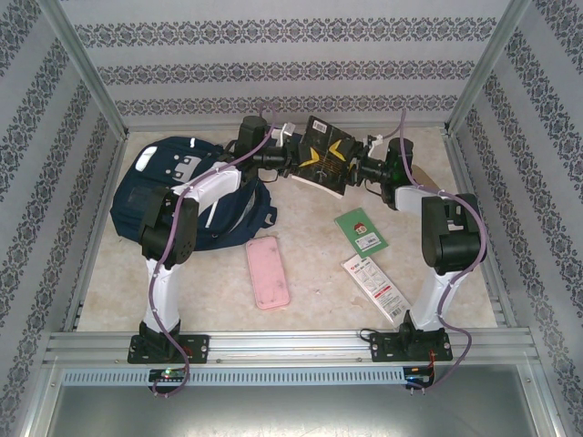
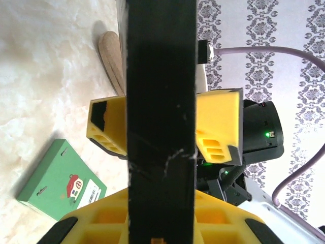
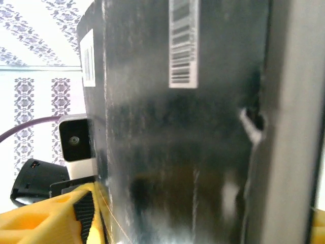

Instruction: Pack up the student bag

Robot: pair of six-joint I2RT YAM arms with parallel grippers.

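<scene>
**Fig. A black book spanned between my two grippers, with the student bag off to one side.**

My left gripper (image 1: 291, 162) pinches one edge of the black book (image 1: 325, 155), its yellow fingers (image 2: 96, 216) pressed against the two faces. My right gripper (image 1: 358, 170) meets the opposite edge. In the left wrist view its yellow fingers (image 2: 218, 127) stand one on each side of the book, and I cannot tell whether they clamp it or merely flank it. The right wrist view shows a white barcode label (image 3: 183, 46) on the dark cover, well away from those fingers. The student bag (image 1: 137, 200) lies to the left of the left fingers, well apart from the book and partly under the left arm. A green booklet (image 1: 361, 230) and a white-and-red packet (image 1: 375, 288) lie on the near side of the right fingers. A pink case (image 1: 268, 272) lies nearer to me than both pairs of fingers.
</scene>
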